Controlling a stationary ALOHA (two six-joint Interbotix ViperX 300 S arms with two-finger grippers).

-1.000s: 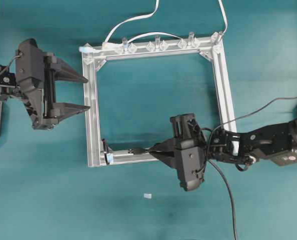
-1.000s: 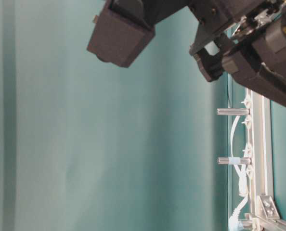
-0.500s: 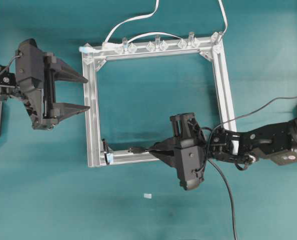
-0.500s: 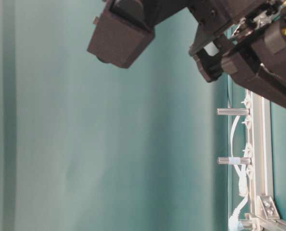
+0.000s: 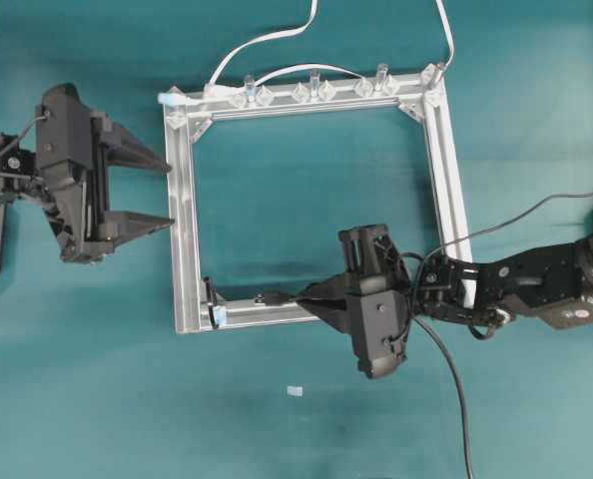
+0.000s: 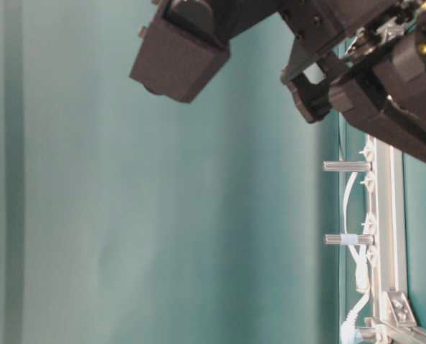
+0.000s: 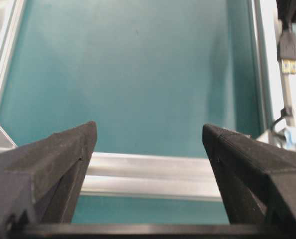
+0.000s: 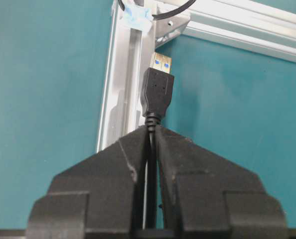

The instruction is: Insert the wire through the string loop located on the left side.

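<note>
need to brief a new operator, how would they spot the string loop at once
Find the square aluminium frame on the teal table. At its near-left corner, a thin dark string loop stands beside pale-blue tape. The clear plastic clips sit along the far rail.

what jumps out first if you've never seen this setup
A square metal frame lies mid-table on teal cloth. At its bottom rail the right gripper is clamped on a black wire, its plug pointing at the string loop in the bottom-left corner. The left gripper waits wide open beside the frame's left rail.
</note>
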